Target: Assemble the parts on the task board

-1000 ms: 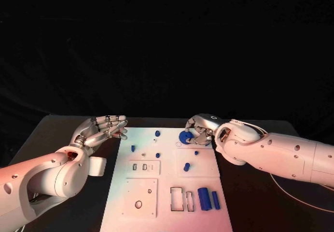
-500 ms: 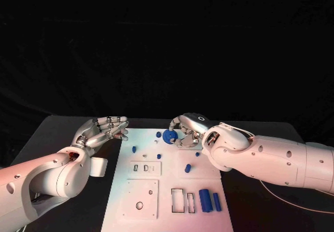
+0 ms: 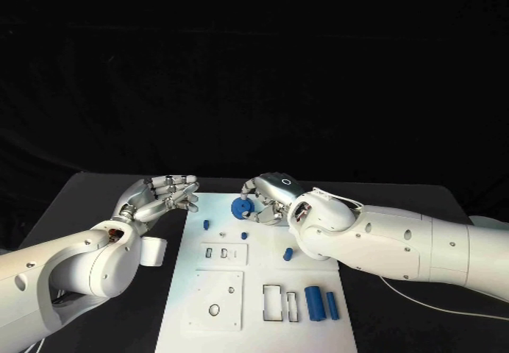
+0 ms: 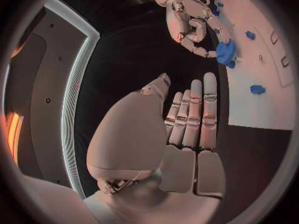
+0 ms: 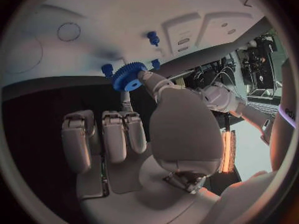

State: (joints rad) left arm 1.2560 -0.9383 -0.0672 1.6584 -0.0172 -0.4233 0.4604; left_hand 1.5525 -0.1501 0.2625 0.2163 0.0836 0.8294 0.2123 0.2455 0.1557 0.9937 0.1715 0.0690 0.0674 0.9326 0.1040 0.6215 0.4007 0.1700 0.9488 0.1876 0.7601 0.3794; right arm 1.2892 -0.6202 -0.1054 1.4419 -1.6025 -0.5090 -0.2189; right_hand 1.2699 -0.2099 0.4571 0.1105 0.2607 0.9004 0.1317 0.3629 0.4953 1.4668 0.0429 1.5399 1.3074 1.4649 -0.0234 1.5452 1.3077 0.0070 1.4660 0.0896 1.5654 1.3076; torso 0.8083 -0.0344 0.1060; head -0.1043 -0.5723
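My right hand [image 3: 271,195] pinches a blue gear [image 3: 243,207] between thumb and fingertips, just above the far left part of the white task board [image 3: 254,323]. The right wrist view shows the gear [image 5: 129,76] at the fingertips, close over the board [image 5: 93,15] and near a blue peg [image 5: 152,36]. My left hand [image 3: 162,195] hovers off the board's far left corner, fingers straight, holding nothing. From the left wrist view, the flat palm [image 4: 184,134] faces the right hand [image 4: 190,20] and its gear [image 4: 225,51].
Small blue pegs [image 3: 204,226] [image 3: 244,235] [image 3: 287,254] stand on the board. Two blue cylinders [image 3: 321,302] lie near its front right, beside rectangular slots [image 3: 278,303]. My right forearm [image 3: 403,243] crosses over the board's right side. A cable [image 3: 424,303] lies on the black table.
My right hand has carried the blue gear leftward along the far end of the board, toward the left hand. The left hand has hardly moved.
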